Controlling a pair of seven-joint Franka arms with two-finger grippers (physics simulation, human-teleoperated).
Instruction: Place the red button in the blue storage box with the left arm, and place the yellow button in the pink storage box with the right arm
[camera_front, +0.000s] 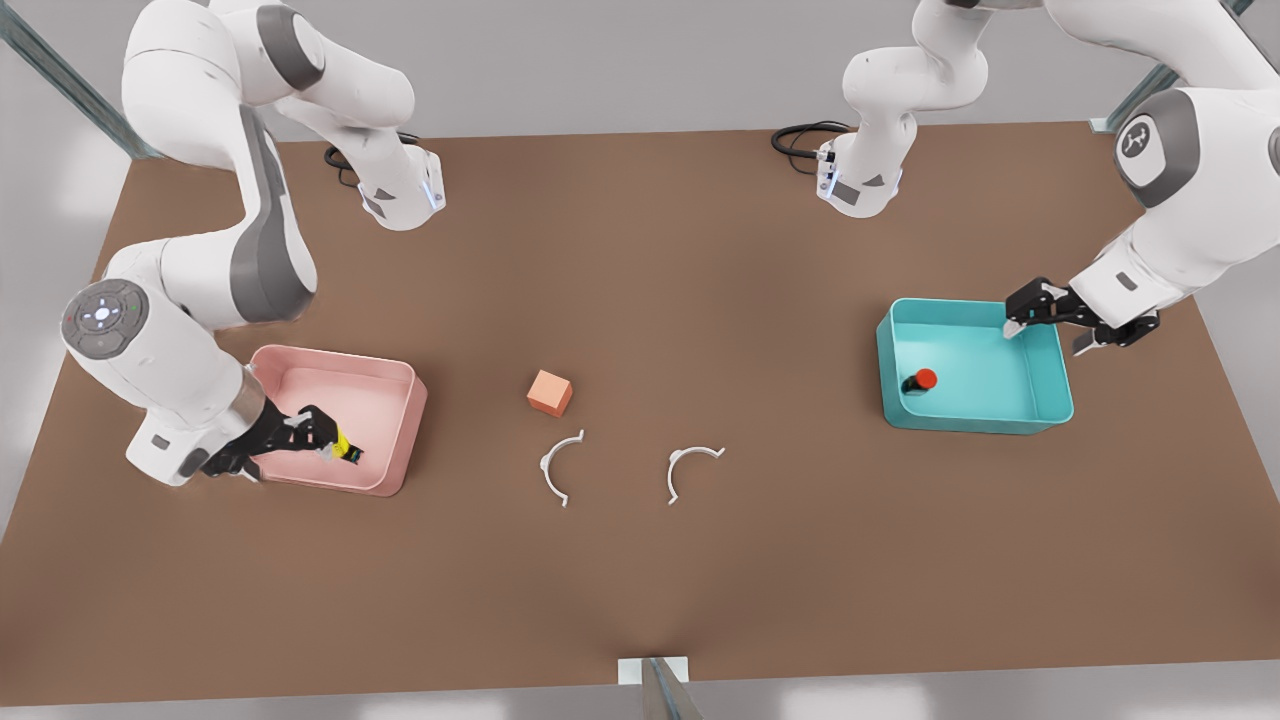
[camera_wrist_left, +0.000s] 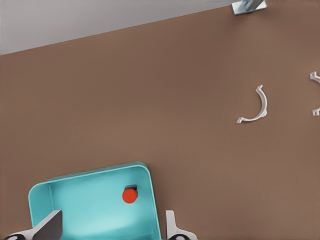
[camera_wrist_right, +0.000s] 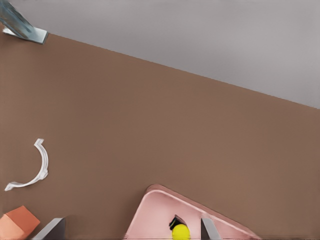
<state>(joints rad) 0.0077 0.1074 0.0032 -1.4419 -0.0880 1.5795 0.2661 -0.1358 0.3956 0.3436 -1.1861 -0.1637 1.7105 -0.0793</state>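
The red button (camera_front: 921, 381) (camera_wrist_left: 130, 195) lies on the floor of the blue storage box (camera_front: 975, 415) (camera_wrist_left: 90, 176) at the front view's right. My left gripper (camera_front: 1047, 335) (camera_wrist_left: 110, 231) hovers open over that box's far right corner, holding nothing. At the front view's left, the yellow button (camera_front: 346, 449) (camera_wrist_right: 180, 232) rests tilted inside the pink storage box (camera_front: 408, 440) (camera_wrist_right: 150, 207), near its front wall. My right gripper (camera_front: 318, 438) (camera_wrist_right: 129, 231) is right over it, fingers spread wide, one fingertip (camera_wrist_right: 207, 227) close beside the button.
An orange cube (camera_front: 550, 392) (camera_wrist_right: 17, 225) sits mid-table. In front of it lie two white curved brackets (camera_front: 560, 466) (camera_front: 690, 468) (camera_wrist_left: 255, 107) (camera_wrist_right: 30, 172). Both arm bases and black cables (camera_front: 800, 135) stand at the table's back edge.
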